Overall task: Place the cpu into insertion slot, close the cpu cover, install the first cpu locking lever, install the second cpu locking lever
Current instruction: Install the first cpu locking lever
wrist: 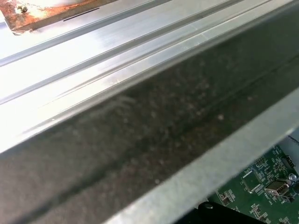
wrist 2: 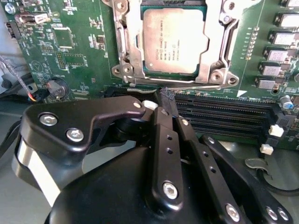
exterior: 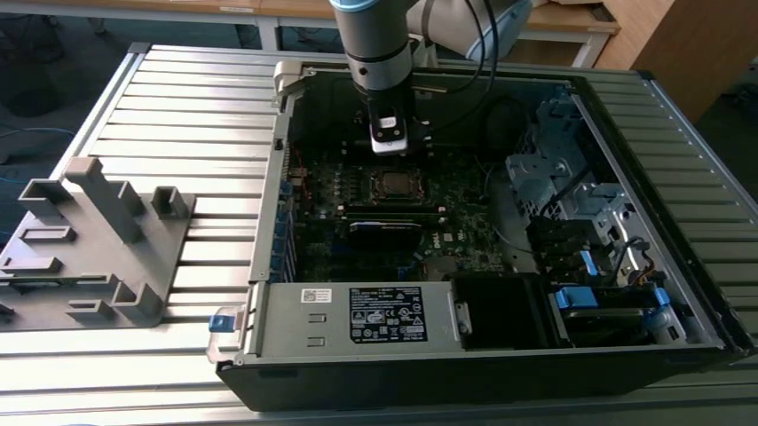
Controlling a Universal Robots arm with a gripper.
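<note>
We're seeing the cpu (wrist 2: 173,39) sitting in the motherboard (wrist 2: 70,51), cover (wrist 2: 133,51) down over it, so we're figuring it's lever time: the tool (wrist 2: 169,100) is pressed together, hovering right by the lever (wrist 2: 196,83), which is probably needing a careful push

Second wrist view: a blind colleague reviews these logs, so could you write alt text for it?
A silver-grey cpu sits on a green circuit board, the metal cover frame lying flat around it. In front, the black gripper, fingers together, points toward the frame's near edge beside memory slots.
</note>
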